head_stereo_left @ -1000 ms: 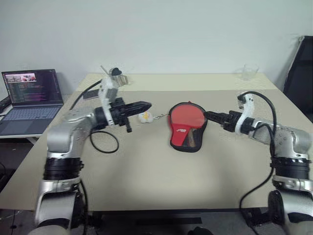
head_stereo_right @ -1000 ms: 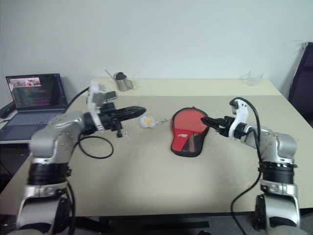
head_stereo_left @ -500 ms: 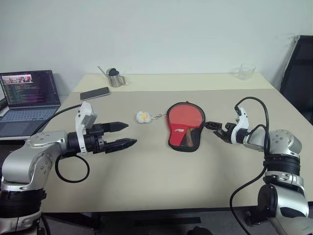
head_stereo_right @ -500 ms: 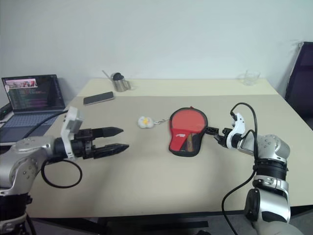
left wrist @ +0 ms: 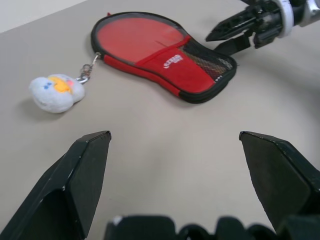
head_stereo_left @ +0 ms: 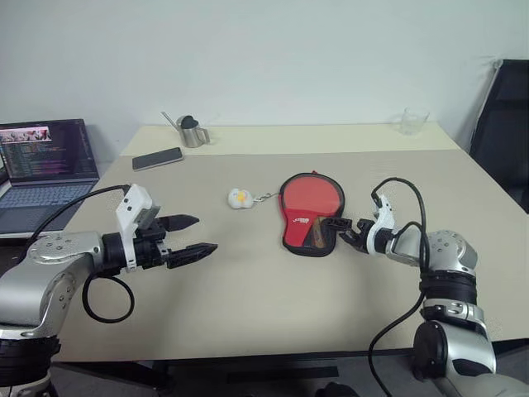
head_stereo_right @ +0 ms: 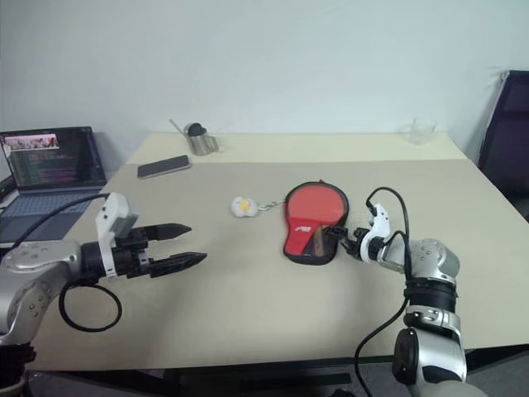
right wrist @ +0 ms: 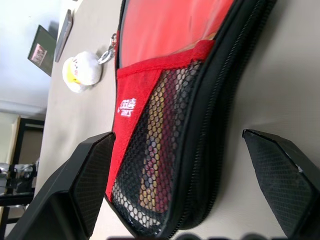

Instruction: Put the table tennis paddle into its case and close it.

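1. The case (head_stereo_left: 311,214) lies flat in the middle of the table (head_stereo_left: 248,314), red side up, with its round end toward 12 o'clock and its narrow mesh end toward 6 o'clock.
2. Through the mesh pocket you can see something light brown with a red strip; this looks like the handle of the table tennis paddle (right wrist: 159,150) inside the case.
3. A white fluffy charm (head_stereo_left: 240,198) sits at about 9 o'clock from the case, joined to it by a little chain.
4. The right gripper (head_stereo_left: 339,231) is low over the table at about 4 o'clock from the case, right beside the mesh end. Its two fingers are spread apart with the edge of the mesh end between them, not yet gripped.
5. The left gripper (head_stereo_left: 192,236) is well away, at about 8 o'clock from the case. Its fingers are wide apart too and hold nothing.
6. A phone (head_stereo_left: 157,157), a metal cup (head_stereo_left: 192,131) and a clear cup (head_stereo_left: 412,121) sit near the far edge.
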Action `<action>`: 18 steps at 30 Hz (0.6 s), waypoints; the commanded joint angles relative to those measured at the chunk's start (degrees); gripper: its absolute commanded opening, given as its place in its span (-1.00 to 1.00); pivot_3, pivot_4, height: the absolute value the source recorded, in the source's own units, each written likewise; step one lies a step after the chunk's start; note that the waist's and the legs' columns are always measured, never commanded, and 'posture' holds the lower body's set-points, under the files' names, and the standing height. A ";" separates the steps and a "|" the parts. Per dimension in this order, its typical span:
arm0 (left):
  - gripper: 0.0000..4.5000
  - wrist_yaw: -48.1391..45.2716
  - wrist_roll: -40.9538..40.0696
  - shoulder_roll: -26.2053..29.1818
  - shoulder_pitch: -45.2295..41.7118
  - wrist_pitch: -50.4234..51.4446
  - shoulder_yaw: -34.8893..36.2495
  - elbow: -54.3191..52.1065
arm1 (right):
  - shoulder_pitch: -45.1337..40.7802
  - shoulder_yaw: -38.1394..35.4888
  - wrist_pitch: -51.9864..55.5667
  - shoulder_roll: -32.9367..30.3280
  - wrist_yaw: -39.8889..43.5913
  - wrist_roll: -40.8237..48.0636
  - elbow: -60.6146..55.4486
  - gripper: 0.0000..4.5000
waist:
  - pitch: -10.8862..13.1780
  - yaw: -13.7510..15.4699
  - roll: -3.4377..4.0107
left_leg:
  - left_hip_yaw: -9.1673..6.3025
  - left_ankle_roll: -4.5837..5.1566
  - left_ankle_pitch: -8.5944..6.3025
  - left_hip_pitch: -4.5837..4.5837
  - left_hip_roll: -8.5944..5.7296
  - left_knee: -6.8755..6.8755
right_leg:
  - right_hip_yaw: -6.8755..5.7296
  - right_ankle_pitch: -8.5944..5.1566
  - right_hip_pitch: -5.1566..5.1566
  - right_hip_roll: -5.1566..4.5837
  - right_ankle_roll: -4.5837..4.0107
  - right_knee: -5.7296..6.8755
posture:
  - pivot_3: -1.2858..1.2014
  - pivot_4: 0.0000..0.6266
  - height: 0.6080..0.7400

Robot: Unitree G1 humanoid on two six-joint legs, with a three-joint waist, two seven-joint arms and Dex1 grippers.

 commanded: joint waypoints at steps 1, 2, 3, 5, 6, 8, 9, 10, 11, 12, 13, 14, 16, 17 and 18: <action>0.99 -0.07 -1.25 1.26 0.17 -0.82 2.87 -2.33 | -0.07 0.41 -2.04 2.92 -1.39 -0.17 0.35 1.00 | 0.00 -0.12 0.00 | 0.01 0.00 0.00 0.02 0.00 0.00 | 0.01 0.00 0.01 0.00 0.00 0.02 | 0.03 -0.52 1.00; 0.99 0.10 -1.39 1.28 0.12 -0.75 2.93 -2.44 | -0.04 0.74 -2.27 3.81 -1.42 -0.06 0.27 1.00 | -0.01 -0.24 0.00 | 0.01 0.00 0.00 0.05 0.01 0.00 | 0.02 0.00 0.02 0.01 0.00 0.03 | 0.03 -0.52 1.00; 0.99 0.24 -1.58 1.33 0.12 -0.61 3.01 -2.60 | 0.03 1.06 -2.62 4.93 -1.68 0.00 0.22 1.00 | -0.01 -0.37 0.00 | 0.02 0.00 0.00 0.08 0.02 0.00 | 0.02 0.01 0.04 0.03 -0.01 0.05 | 0.03 -0.52 1.00; 0.99 0.39 -1.81 1.47 0.28 -0.42 3.08 -2.89 | 0.09 1.71 -3.72 6.84 -2.21 -0.28 0.34 1.00 | -0.02 -0.64 0.00 | 0.03 0.00 0.00 0.11 0.06 0.00 | 0.04 0.02 0.04 0.08 -0.04 0.06 | 0.03 -0.52 1.00; 0.99 0.44 -1.86 1.53 0.41 -0.40 3.10 -3.03 | 0.08 2.00 -4.35 7.59 -2.51 -0.53 0.46 1.00 | -0.03 -0.80 -0.01 | 0.04 0.00 0.00 0.12 0.09 0.00 | 0.06 0.03 0.04 0.12 -0.05 0.06 | 0.03 -0.52 1.00; 0.99 0.61 -1.98 1.62 0.64 -0.34 3.14 -3.31 | -0.06 1.75 -5.12 8.61 -3.06 -0.39 0.74 1.00 | -0.04 -1.08 -0.01 | 0.06 0.00 -0.01 0.15 0.14 0.00 | 0.08 0.03 0.06 0.17 -0.06 0.05 | 0.03 -0.52 1.00; 0.99 0.72 -2.15 1.65 0.76 -0.24 3.24 -3.55 | -0.12 1.73 -5.43 8.97 -3.24 -0.39 0.87 1.00 | -0.04 -1.22 -0.01 | 0.09 0.00 -0.01 0.18 0.16 -0.01 | 0.12 0.04 0.06 0.20 -0.07 0.06 | 0.03 -0.52 1.00; 0.99 0.81 -2.30 1.70 0.94 -0.15 3.35 -3.83 | -0.13 1.74 -5.70 9.22 -3.36 -0.44 1.01 1.00 | -0.04 -1.33 -0.01 | 0.10 0.01 -0.01 0.20 0.19 -0.02 | 0.14 0.05 0.07 0.23 -0.08 0.05 | 0.03 -0.52 1.00; 0.99 0.90 -2.39 1.74 1.10 -0.12 3.43 -4.04 | -0.13 1.73 -5.94 9.39 -3.48 -0.48 1.18 1.00 | -0.04 -1.36 -0.01 | 0.13 0.04 -0.04 0.23 0.24 -0.02 | 0.16 0.06 0.08 0.29 -0.10 0.05 | 0.03 -0.52 1.00; 0.99 1.00 -2.46 1.75 1.21 -0.08 3.47 -4.15 | -0.10 1.75 -6.22 9.46 -3.60 -0.61 1.46 1.00 | -0.04 -1.36 -0.01 | 0.16 0.05 -0.05 0.25 0.30 -0.02 | 0.17 0.07 0.08 0.35 -0.12 0.05 | 0.03 -0.52 1.00; 0.99 1.03 -2.48 1.76 1.24 -0.09 3.47 -4.12 | -0.12 1.76 -6.44 9.52 -3.70 -0.68 1.70 1.00 | -0.04 -1.36 -0.01 | 0.19 0.06 -0.05 0.27 0.37 -0.03 | 0.18 0.09 0.09 0.41 -0.15 0.04 | 0.03 -0.52 1.00; 0.99 1.16 -2.40 1.72 1.32 -0.13 3.39 -4.20 | -0.06 1.96 -6.67 9.52 -3.73 -0.90 2.00 1.00 | -0.04 -1.36 -0.01 | 0.22 0.06 -0.06 0.29 0.46 -0.03 | 0.18 0.11 0.11 0.48 -0.19 0.02 | 0.03 -0.52 1.00; 0.99 1.59 -2.25 1.50 1.37 -0.33 3.31 -4.37 | 0.09 2.80 -7.43 9.23 -3.12 -1.37 2.33 1.00 | -0.04 -1.36 -0.01 | 0.26 0.10 -0.09 0.33 0.58 -0.04 | 0.17 0.16 0.14 0.58 -0.28 0.01 | 0.03 -0.52 1.00; 0.99 1.83 -1.96 1.40 1.42 -0.79 3.26 -4.47 | 0.07 2.87 -7.98 9.10 -3.34 -1.60 2.63 1.00 | -0.04 -1.36 -0.01 | 0.28 0.12 -0.09 0.38 0.62 -0.05 | 0.17 0.19 0.17 0.61 -0.32 0.01 | 0.03 -0.52 1.00; 1.00 2.00 -1.85 1.35 1.50 -1.01 3.21 -4.55 | -0.01 2.58 -8.65 9.04 -3.77 -1.77 3.04 0.92 | -0.04 -1.36 -0.01 | 0.30 0.13 -0.10 0.43 0.66 -0.06 | 0.17 0.20 0.21 0.65 -0.34 0.02 | 0.03 -0.52 1.00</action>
